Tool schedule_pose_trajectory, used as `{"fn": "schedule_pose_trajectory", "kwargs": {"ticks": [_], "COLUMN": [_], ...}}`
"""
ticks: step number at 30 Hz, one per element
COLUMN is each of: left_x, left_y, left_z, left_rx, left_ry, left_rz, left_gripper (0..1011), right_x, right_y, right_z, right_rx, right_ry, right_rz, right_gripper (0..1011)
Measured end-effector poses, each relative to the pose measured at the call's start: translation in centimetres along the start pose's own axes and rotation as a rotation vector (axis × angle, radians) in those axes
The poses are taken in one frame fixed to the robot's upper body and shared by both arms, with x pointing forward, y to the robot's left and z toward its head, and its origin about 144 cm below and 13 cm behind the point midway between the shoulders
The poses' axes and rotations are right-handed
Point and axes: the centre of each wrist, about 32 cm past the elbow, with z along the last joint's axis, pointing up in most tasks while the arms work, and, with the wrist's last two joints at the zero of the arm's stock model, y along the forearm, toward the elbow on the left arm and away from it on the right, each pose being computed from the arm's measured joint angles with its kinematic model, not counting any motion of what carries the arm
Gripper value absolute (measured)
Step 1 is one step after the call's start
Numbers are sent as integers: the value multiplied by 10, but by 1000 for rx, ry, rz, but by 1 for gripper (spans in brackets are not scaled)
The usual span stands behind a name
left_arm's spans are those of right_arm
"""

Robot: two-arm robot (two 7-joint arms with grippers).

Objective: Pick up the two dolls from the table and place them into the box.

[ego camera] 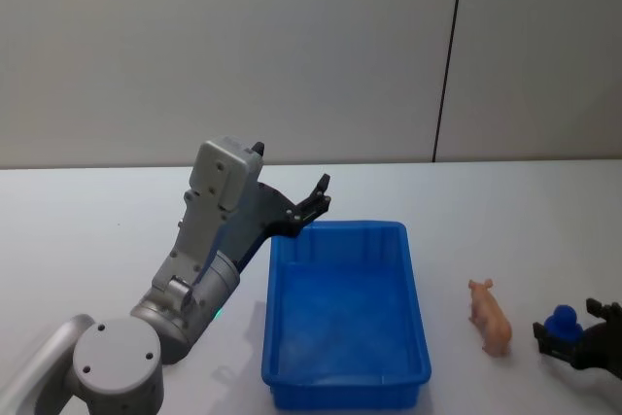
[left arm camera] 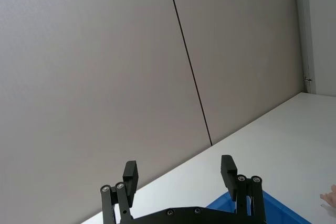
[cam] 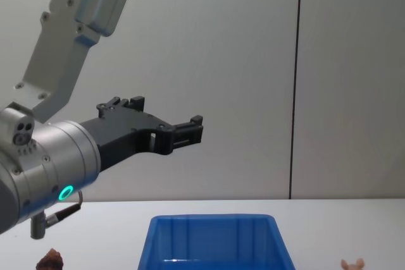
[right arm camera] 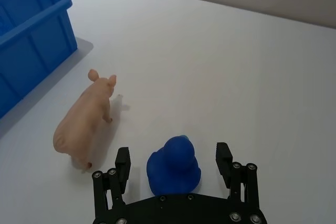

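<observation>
The right gripper (right arm camera: 173, 155) is wide open, right of the box (ego camera: 417, 298), straddling a small blue toy (right arm camera: 174, 170) without gripping it. The pink doll (right arm camera: 84, 124) stands on the table (ego camera: 525, 211) between toy and box. The left gripper (left arm camera: 178, 170) hangs open and empty above the box's far-left corner. A brown lump (cam: 49, 259) lies left of the box; the blue toy is probably the second doll.

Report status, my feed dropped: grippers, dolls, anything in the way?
Left gripper open, raised over far left corner of box. Right gripper open, straddling blue duck on table. Pink doll right of box, blue duck too, both outside. No obstruction seen.
</observation>
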Motion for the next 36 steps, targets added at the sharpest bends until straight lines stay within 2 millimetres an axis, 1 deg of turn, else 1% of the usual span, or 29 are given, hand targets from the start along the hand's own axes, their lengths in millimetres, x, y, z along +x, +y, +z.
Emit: {"fn": "schedule_pose_trajectory", "kwargs": {"ticks": [5, 9, 11, 12, 14, 16, 17, 19, 20, 22, 31, 36], "left_x": [0, 0, 0, 0, 0, 0, 0, 0, 0, 0, 0, 0], "left_y": [0, 0, 0, 0, 0, 0, 0, 0, 0, 0, 0, 0], "left_z": [0, 0, 0, 0, 0, 0, 0, 0, 0, 0, 0, 0], "left_rx": [0, 0, 0, 0, 0, 0, 0, 0, 0, 0, 0, 0], "left_ry": [0, 0, 0, 0, 0, 0, 0, 0, 0, 0, 0, 0], "left_rz": [0, 0, 0, 0, 0, 0, 0, 0, 0, 0, 0, 0], "left_gripper": [1001, 1001, 1001, 1001, 1001, 1001, 1001, 1001, 1001, 1001, 1001, 1001], "right_x": [1, 1, 2, 2, 2, 3, 3, 4, 4, 4, 5, 3], "right_y": [2, 3, 4, 4, 5, 6, 6, 7, 8, 9, 11, 12], "right_z": [-3, -4, -5, -6, -6, -7, -7, -7, -7, -7, -2, 9], "right_rx": [-22, -32, -38, -41, -43, -46, -46, -45, -44, -37, 25, 101], "right_ry": [16, 23, 29, 32, 35, 41, 44, 49, 51, 56, 59, 42], "right_rz": [4, 7, 9, 10, 11, 12, 12, 12, 12, 12, 17, 39], "right_gripper": [1001, 925, 879, 831, 794, 717, 703, 620, 601, 530, 460, 430]}}
